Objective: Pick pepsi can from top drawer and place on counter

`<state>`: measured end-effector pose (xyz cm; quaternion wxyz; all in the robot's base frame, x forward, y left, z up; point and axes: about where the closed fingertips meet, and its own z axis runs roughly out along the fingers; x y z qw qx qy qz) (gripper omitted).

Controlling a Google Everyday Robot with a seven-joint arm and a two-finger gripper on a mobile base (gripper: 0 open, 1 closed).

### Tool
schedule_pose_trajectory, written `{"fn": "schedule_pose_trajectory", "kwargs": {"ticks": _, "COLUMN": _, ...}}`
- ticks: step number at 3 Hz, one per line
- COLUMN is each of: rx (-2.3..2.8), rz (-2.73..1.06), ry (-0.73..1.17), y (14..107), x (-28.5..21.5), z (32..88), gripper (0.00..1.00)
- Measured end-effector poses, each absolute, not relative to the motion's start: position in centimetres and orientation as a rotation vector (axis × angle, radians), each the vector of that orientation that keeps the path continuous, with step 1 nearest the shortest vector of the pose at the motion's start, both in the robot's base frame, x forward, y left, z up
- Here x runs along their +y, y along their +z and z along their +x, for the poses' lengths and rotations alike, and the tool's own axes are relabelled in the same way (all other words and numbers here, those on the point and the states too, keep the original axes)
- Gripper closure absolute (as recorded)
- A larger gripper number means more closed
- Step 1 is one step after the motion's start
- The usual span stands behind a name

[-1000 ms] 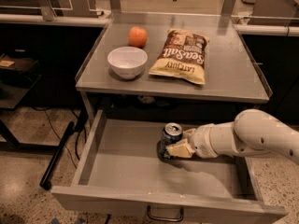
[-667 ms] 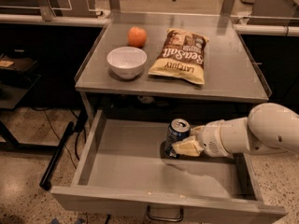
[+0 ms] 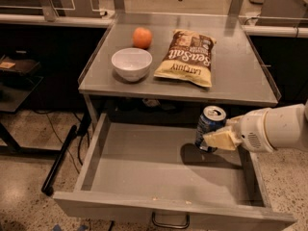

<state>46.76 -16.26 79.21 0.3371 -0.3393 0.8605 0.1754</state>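
Reaches in from the right edge as a white arm [image 3: 279, 129], ending in the gripper [image 3: 216, 137] over the right rear part of the top drawer [image 3: 144, 177]. Grips the pepsi can [image 3: 211, 124] low on its side, jaws drawn narrow onto the can body. Shows one pale finger pad [image 3: 222, 139] across the front; the other finger partly hidden behind the can. Holds the can clear of the drawer floor, judging by the dark shadow [image 3: 207, 155] on the grey metal beneath. Hangs just below and in front of the front lip of the counter [image 3: 240, 76]. Probably gripped from the side to leave the lid free and keep the can near upright for setting down. Leans slightly.

Looks dark blue with lighter markings, silver lid and pull tab turned up toward the camera. No dent to be seen. Short and cylindrical, so likely steady once stood on its base.

Stands wide open, with the loop handle [image 3: 171, 221] at front centre. Carries on the counter a white bowl [image 3: 131, 64], an orange fruit [image 3: 142, 37] behind it, and a chip bag [image 3: 187, 57] lying flat near the middle. Leaves bare metal on the right side, the likely set-down spot. Judged mid-task: grasp made, transfer to the counter not yet done. Needs to rise past the counter lip before moving inward, or risks knocking the can against the edge.
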Motion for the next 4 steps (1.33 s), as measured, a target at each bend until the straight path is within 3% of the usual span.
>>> {"fn": "schedule_pose_trajectory", "kwargs": {"ticks": 2, "rx": 2.228, "rz": -0.864, "ry": 0.425, "y": 81.0, "x": -16.4, "z": 48.6, "gripper": 1.0}}
{"fn": "schedule_pose_trajectory", "kwargs": {"ticks": 4, "rx": 2.199, "rz": -0.771, "ry": 0.241, "y": 87.9, "x": -20.7, "z": 56.6, "gripper": 1.0}}
